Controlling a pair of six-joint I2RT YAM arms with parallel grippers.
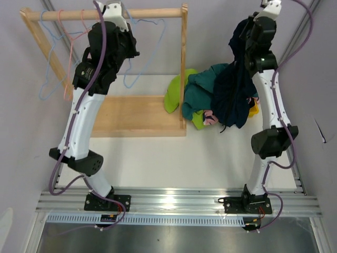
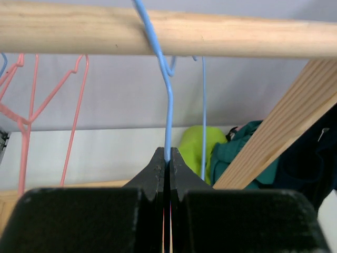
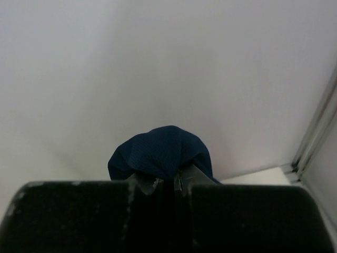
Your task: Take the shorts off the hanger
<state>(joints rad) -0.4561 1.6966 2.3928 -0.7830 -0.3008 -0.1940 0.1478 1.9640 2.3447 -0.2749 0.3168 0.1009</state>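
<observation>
The navy shorts [image 1: 233,92] hang free from my right gripper [image 1: 243,32], which is shut on a bunched fold of them [image 3: 160,153] high above the right side of the table. My left gripper [image 2: 167,157] is shut on the neck of a blue wire hanger [image 2: 168,105], whose hook sits over the wooden rail [image 2: 168,37]. In the top view the left gripper [image 1: 125,23] is up at the rail [image 1: 105,14] and the bare blue hanger [image 1: 145,50] hangs below it.
A wooden rack with a base board [image 1: 131,113] and right post [image 1: 183,68] stands at the back left. Pink [image 1: 68,58] and light blue [image 1: 50,68] empty hangers hang on the rail. A pile of green and teal clothes [image 1: 197,95] lies beside the rack.
</observation>
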